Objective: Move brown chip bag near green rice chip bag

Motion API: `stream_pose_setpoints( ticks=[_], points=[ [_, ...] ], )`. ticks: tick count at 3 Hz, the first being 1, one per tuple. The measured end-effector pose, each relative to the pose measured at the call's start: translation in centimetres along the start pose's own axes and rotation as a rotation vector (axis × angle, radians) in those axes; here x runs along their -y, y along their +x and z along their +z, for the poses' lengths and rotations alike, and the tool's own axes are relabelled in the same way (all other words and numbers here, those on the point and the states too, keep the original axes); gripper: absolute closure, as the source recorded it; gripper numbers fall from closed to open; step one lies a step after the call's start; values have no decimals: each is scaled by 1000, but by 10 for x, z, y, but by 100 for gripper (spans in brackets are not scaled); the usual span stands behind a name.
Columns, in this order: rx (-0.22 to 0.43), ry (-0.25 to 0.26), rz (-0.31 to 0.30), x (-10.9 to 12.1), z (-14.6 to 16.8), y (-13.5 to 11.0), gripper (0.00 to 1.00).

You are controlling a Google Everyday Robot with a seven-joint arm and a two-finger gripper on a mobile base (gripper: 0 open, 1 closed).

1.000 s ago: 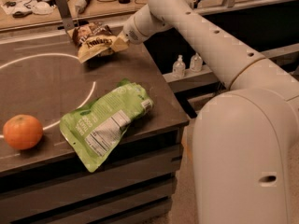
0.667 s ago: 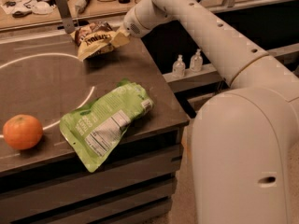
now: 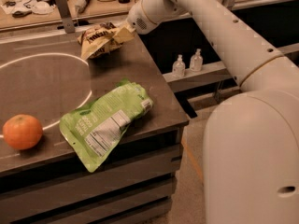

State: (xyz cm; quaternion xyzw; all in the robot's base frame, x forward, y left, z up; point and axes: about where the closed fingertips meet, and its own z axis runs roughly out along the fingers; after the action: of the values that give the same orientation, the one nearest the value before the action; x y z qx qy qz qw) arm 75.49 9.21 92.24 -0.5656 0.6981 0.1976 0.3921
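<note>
Compared with the earlier frame, the arm is now standing a little higher and the brown chip bag [image 3: 99, 38] is sitting slightly more to the right on the picture, with its held end lifted. The change is small.

The gripper [image 3: 125, 31] is staying at the far edge of the table [image 3: 156, 85], at the right end of the brown bag. As far as I can see, its fingers are pinching this end of the bag, and the tan lower part is hanging down toward the table top. I cannot tell if the bag is touching the surface or is just above it.

I am judging the task as only started. The grasp is looking done, but the carrying is not. The brown bag is at the back of the table, well apart from the green rice chip bag [image 3: 105, 122], which is lying flat near the front edge with its lower corner going over the edge. An orange [image 3: 22, 131] is resting to the left of the green bag. What is remaining: bringing the brown bag toward the front, putting it down beside the green one, and releasing.

The long axis of the brown bag is running about left to right, rising a little toward the gripper. The green bag is lying diagonally, from front-left to back-right.
</note>
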Motion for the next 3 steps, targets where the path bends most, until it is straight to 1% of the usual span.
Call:
stream_pose_setpoints(
  ticks=[1,2,3],
  points=[
    [12,-7,17,-21,-12,-12,100],
    [8,4,43,-51,-20,-26,100],
    [-2,-15,53,-89,-25,-44,100]
  ],
)
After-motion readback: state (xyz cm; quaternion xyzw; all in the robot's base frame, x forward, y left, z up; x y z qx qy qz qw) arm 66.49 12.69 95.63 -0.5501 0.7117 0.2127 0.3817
